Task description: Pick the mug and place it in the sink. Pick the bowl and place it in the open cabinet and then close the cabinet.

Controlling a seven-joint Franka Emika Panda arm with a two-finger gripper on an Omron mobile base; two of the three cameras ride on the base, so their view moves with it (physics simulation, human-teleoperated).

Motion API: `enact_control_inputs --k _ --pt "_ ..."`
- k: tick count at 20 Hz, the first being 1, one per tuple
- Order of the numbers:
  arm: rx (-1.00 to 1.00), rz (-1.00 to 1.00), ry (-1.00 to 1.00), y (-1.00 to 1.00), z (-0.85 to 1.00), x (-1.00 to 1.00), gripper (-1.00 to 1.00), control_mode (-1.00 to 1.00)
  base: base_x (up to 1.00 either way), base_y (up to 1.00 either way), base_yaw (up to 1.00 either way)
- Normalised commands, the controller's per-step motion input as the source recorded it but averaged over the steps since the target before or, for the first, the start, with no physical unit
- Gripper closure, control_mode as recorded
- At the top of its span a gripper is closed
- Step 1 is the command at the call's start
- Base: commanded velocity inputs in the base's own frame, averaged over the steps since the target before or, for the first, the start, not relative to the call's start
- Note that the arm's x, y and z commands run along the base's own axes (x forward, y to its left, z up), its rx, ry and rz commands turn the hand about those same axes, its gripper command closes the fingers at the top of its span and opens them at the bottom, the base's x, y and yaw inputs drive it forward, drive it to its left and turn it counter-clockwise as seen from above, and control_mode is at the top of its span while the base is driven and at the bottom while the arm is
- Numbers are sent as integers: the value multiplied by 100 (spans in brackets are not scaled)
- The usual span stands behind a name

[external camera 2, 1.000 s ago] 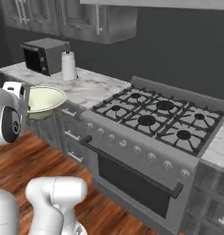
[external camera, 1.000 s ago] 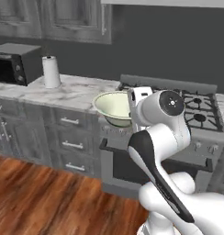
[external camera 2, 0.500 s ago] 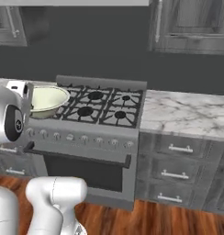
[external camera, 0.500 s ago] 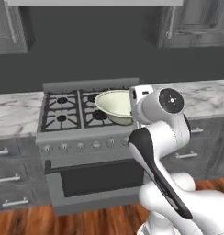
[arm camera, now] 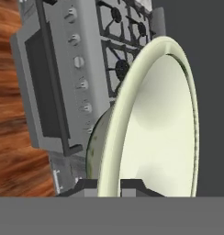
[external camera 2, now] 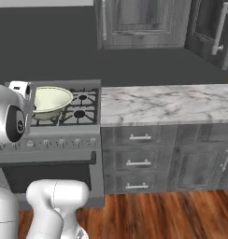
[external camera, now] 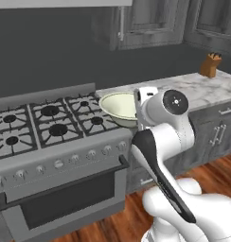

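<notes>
Left base view, bowl: the bowl (external camera: 118, 107) is carried level above the right-hand burners of the stove (external camera: 46, 124), its rim meeting the arm's wrist on the right side.
Left base view, end effector: it sits at the bowl's right rim, hidden behind the white wrist; the fingers themselves cannot be made out here.
Left base view, surroundings: a marble worktop (external camera: 193, 87) runs to the right of the stove, with a knife block (external camera: 210, 64) near its far end; dark grey wall cabinets (external camera: 150, 21) hang above, the one at the right with its door open.

Right base view, bowl: the bowl (external camera 2: 49, 100) hangs over the stove (external camera 2: 76, 109), just beside the arm's white head at the left edge.
Right base view, surroundings: the marble worktop (external camera 2: 165, 103) stretches right from the stove over a bank of drawers (external camera 2: 138, 161); wall cabinets (external camera 2: 141, 23) with silver bar handles are above, wooden floor (external camera 2: 158, 214) below.

Hand view, end effector: the end effector (arm camera: 109, 186) is closed narrow on the bowl's rim, one dark fingertip (arm camera: 84, 186) on the outside and one on the inside of the rim.
Hand view, bowl: the bowl (arm camera: 155, 124) appears edge-on, pale inside facing right, with the stove front and its knobs (arm camera: 79, 85) behind it.
</notes>
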Motion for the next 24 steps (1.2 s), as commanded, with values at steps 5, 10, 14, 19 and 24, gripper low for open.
enact_control_inputs --k 5,10,14,19,24 --pt "0 0 0 0 0 0 100 100 43 -100 12" --pt "0 0 0 0 0 0 100 100 34 -100 38" --pt "0 0 0 0 0 0 100 100 -16 -90 25" --pt "0 0 0 0 0 0 100 100 -29 -95 19" --pt "0 0 0 0 0 0 100 100 -22 -89 12"
